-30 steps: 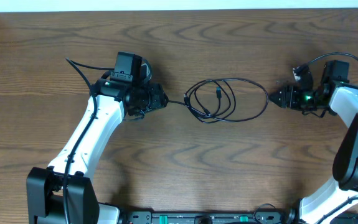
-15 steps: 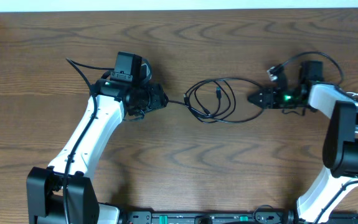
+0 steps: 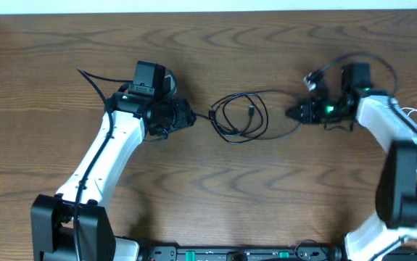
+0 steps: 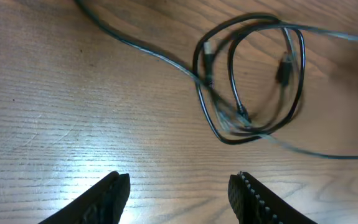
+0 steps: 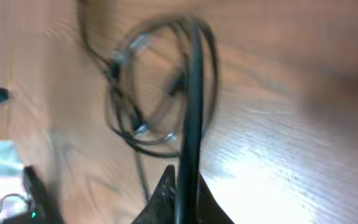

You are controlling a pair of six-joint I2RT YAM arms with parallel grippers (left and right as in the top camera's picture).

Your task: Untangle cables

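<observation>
A black cable (image 3: 241, 116) was seen lying on the wooden tabletop (image 3: 215, 188), gathered into a loose coil of several overlapping loops. Inside the coil a small plug end (image 3: 253, 110) was seen resting on the wood. In the left wrist view the same coil (image 4: 250, 81) was shown with its loops crossing one another at the near side, with the plug end (image 4: 284, 68) inside them. A few strands there looked pale grey; whether these belonged to a second cord could not be told.

The left gripper (image 3: 192, 116) was placed just left of the coil, level with it, and a short stretch of cable was seen reaching from the coil toward it. Its jaws were held apart, with nothing but bare wood between them, as shown in the left wrist view (image 4: 182, 193); the coil was not touched by them.

The right gripper (image 3: 291, 114) was placed just right of the coil, at the end of the widest loop. Its jaws were pressed together on a strand of the black cable, which in the blurred right wrist view (image 5: 180, 186) was seen running straight from the fingertips to the coil (image 5: 160, 87).
</observation>
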